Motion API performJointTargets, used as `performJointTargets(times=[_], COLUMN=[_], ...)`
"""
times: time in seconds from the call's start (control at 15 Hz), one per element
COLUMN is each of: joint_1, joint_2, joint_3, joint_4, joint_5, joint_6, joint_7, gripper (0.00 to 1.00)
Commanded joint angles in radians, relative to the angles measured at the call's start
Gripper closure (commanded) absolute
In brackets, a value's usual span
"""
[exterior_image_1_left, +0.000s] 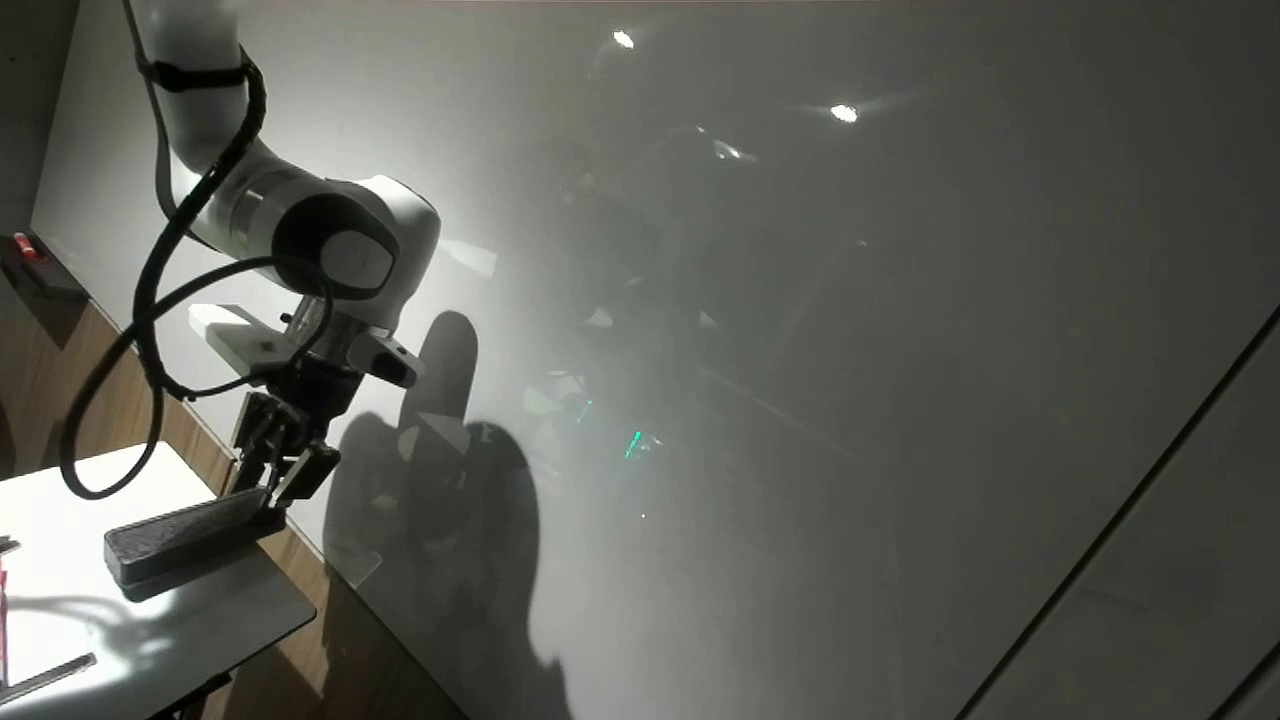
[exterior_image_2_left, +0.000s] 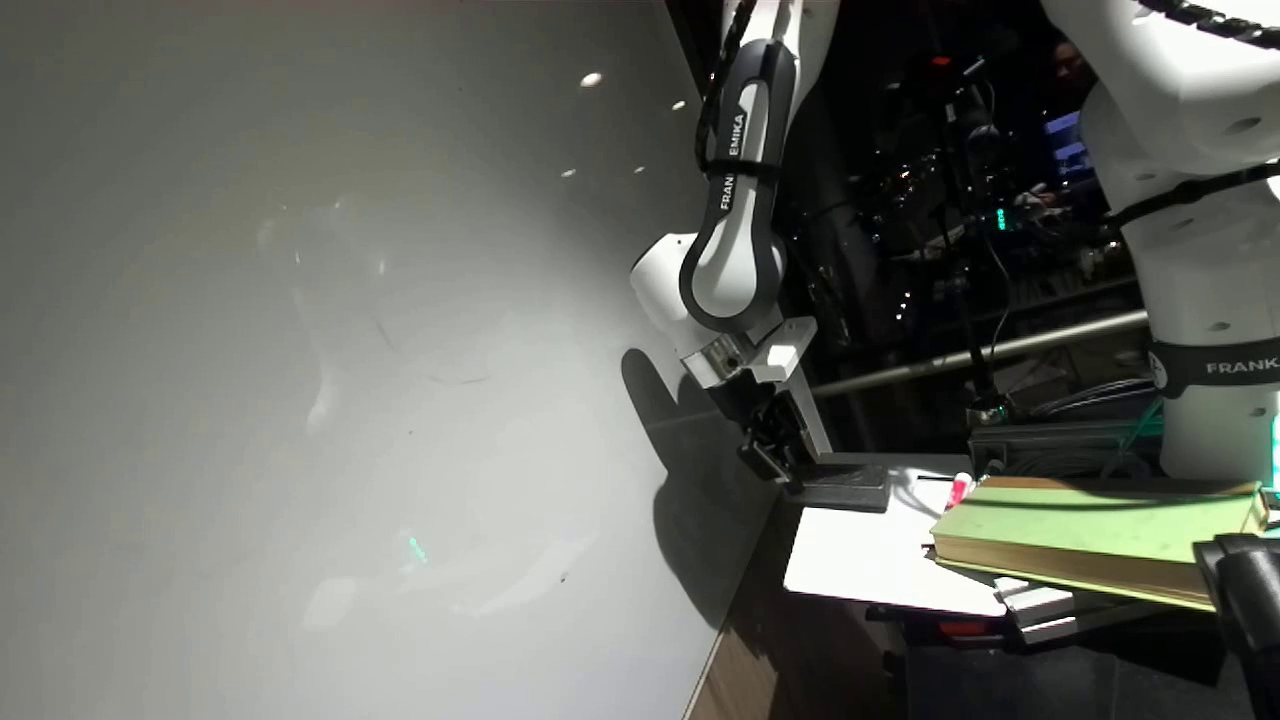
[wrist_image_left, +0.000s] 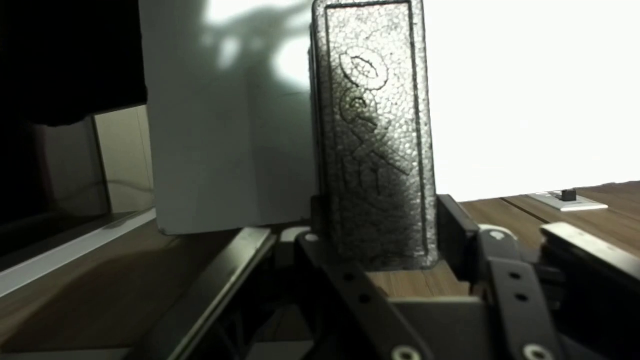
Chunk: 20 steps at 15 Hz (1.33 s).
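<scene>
Gripper (wrist_image_left: 383, 227) pinches dark textured block (wrist_image_left: 372, 135) by near end, jaws just its width apart, long axis running straight out ahead over white table (wrist_image_left: 202, 165).

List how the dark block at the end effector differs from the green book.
Colour: the dark block is blackish grey, while the green book is green with a tan side.
Size: in an exterior view, the dark block looks smaller than the green book.
Place: the dark block has one end in the end effector; the green book lies apart.
Both look box-shaped.
</scene>
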Motion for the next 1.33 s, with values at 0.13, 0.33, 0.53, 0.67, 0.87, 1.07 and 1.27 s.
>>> performJointTargets(times=[0.13,0.33,0.53,0.67,0.87,1.07,1.27], joint_1=[0.031,0.037,0.039,0.041,0.042,0.043,0.05], joint_2=[-0.006,-0.004,-0.001,0.0,-0.001,-0.019,-0.06], joint_3=[0.034,0.04,0.041,0.042,0.045,0.051,0.065], joint_4=[0.002,0.006,0.009,0.008,0.008,0.005,0.008], joint_5=[0.047,0.061,0.062,0.06,0.062,0.071,0.085], joint_6=[-0.011,-0.012,-0.014,-0.014,-0.015,-0.027,-0.056], joint_7=[0.004,0.0,-0.003,0.0,-0.001,-0.008,-0.015], gripper=[0.71,0.71,0.71,0.2,0.0,0.0,0.0])
